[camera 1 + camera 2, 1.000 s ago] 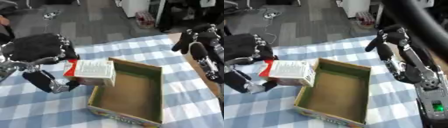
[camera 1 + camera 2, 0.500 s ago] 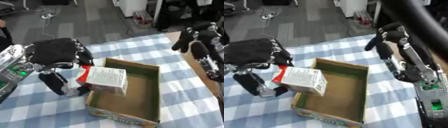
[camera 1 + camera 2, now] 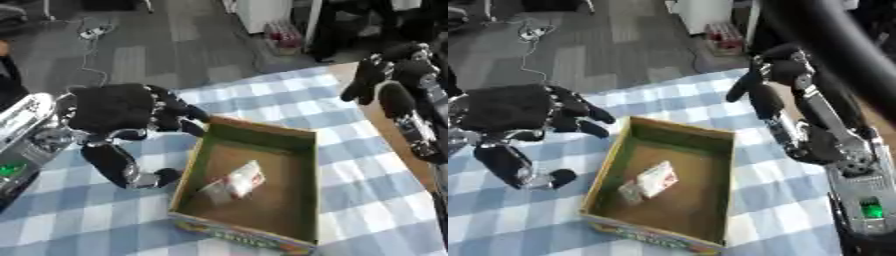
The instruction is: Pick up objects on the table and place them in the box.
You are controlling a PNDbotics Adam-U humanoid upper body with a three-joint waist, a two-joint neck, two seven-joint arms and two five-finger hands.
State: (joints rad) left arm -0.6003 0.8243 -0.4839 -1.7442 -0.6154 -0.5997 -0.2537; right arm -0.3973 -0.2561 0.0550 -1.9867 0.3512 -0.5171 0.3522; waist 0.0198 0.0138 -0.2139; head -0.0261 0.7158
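Spreading left hand (image 3: 114, 107) empty; carton (image 3: 236, 181) in box (image 3: 302, 150)

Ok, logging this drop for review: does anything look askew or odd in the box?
The white and red carton is still tumbling, tilted, into the open cardboard box, blurred. The left hand hangs open beside the box.

L hand (image 3: 114, 110) is big & black, fingers spread wide, thumb pointing down, holding nothing. Its arm comes in from the low left side. R hand (image 3: 765, 75) is up high on the right, fingers hanging down a bit bent, holding nothing. R arm goes down to the low right corner
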